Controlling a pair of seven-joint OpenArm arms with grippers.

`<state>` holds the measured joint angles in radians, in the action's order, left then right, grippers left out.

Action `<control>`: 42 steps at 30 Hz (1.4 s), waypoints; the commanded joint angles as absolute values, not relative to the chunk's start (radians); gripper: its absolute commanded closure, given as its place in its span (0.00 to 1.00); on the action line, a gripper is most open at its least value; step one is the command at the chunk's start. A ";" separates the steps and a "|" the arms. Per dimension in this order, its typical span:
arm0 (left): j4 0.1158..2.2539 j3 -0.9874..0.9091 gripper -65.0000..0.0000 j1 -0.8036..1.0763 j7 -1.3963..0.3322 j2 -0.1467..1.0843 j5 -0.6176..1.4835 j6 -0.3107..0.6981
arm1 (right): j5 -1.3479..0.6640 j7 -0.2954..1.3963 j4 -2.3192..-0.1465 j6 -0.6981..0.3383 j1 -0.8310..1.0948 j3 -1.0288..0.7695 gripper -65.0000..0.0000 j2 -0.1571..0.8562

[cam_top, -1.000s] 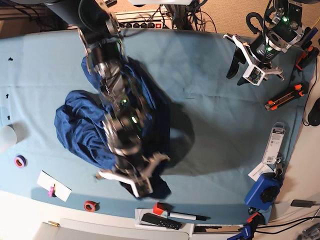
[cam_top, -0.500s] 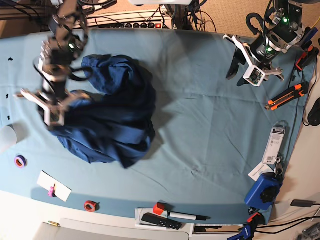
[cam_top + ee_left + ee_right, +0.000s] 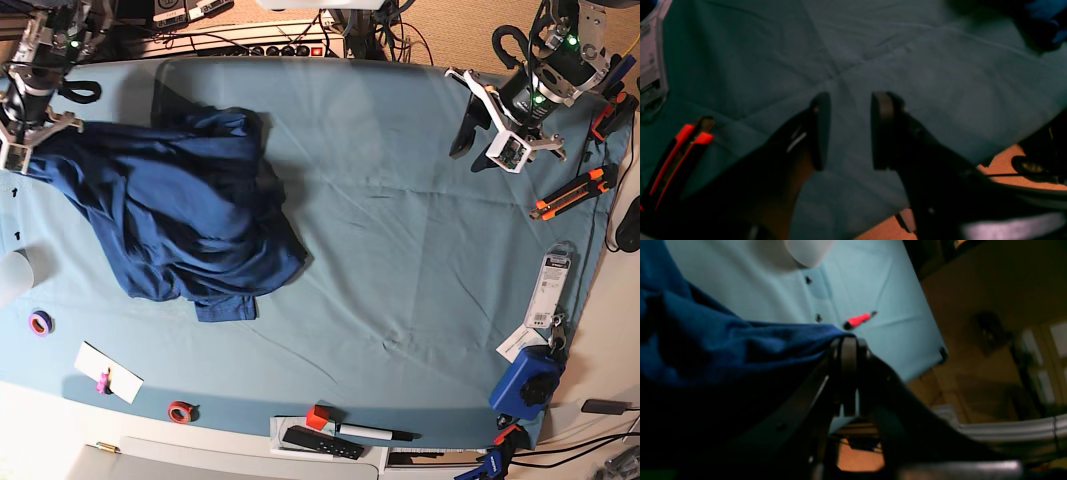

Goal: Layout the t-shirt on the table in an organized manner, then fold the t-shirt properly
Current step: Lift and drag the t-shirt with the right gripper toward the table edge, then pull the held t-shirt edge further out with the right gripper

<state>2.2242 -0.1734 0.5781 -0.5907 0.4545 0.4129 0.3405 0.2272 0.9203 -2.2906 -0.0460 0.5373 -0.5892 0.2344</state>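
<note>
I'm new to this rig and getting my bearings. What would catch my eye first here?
The dark navy t-shirt sprawls crumpled across the base view's left half of the teal table. The right gripper pinches its edge at the far left, while the left gripper hangs open and empty at the opposite corner.

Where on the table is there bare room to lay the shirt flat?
The widest free patch of the light teal cloth-covered table lies between the dark navy knit t-shirt and the orange-black cutter. Crowded: the front edge with the black marker and red tape ring, and the side with the blue box.
</note>
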 commanded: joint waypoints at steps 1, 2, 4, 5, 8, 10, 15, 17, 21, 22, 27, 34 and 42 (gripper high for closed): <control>2.238 -0.179 0.67 0.579 -0.569 0.463 0.424 0.340 | 0.242 0.907 -2.308 -0.030 0.538 -0.616 1.00 0.249; 2.238 -0.179 0.67 0.579 -0.569 0.463 0.424 0.340 | 0.238 0.910 -2.308 -0.030 0.538 -0.631 1.00 0.249; 2.238 -0.179 0.67 0.579 -0.569 0.463 0.424 0.340 | 0.217 0.910 -2.308 -0.040 0.538 -0.657 1.00 0.249; 2.238 -0.179 0.67 0.579 -0.569 0.463 0.424 0.340 | 0.198 0.913 -2.308 -0.067 0.538 -0.667 1.00 0.249; 2.238 -0.179 0.67 0.579 -0.569 0.463 0.424 0.340 | 0.123 0.929 -2.308 -0.164 0.538 -0.684 0.92 0.249; 2.238 -0.179 0.67 0.579 -0.569 0.463 0.424 0.340 | 0.101 0.933 -2.308 -0.200 0.538 -0.683 0.69 0.246; 2.238 -0.179 0.67 0.579 -0.570 0.463 0.424 0.340 | 0.097 0.900 -2.308 -0.200 0.537 -0.683 0.57 0.247; 2.238 -0.179 0.67 0.579 -0.570 0.464 0.424 0.340 | 0.097 0.867 -2.308 -0.201 0.537 -0.683 0.57 0.247; 2.238 -0.179 0.67 0.578 -0.569 0.464 0.424 0.340 | -0.015 0.820 -2.308 -0.249 0.498 -0.682 0.57 0.247; 2.238 -0.179 0.67 0.578 -0.569 0.464 0.424 0.340 | -0.074 0.822 -2.308 -0.286 0.481 -0.681 0.57 0.247; 2.238 -0.179 0.67 0.564 -0.585 0.463 0.427 0.340 | -0.205 0.818 -2.218 -0.348 0.368 -0.614 0.57 0.247; 2.238 -0.179 0.67 0.551 -0.596 0.463 0.427 0.340 | -0.205 0.819 -1.866 -0.383 0.170 -0.432 0.50 0.247; 2.237 -0.179 0.67 0.548 -0.600 0.463 0.427 0.340 | -0.194 0.818 -1.561 -0.385 -0.046 -0.362 0.46 0.247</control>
<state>2.2242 -0.1734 0.5507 -0.6209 0.4545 0.4164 0.3405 -0.1844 0.8444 -1.5429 -0.3859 -0.0292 -0.3565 0.2298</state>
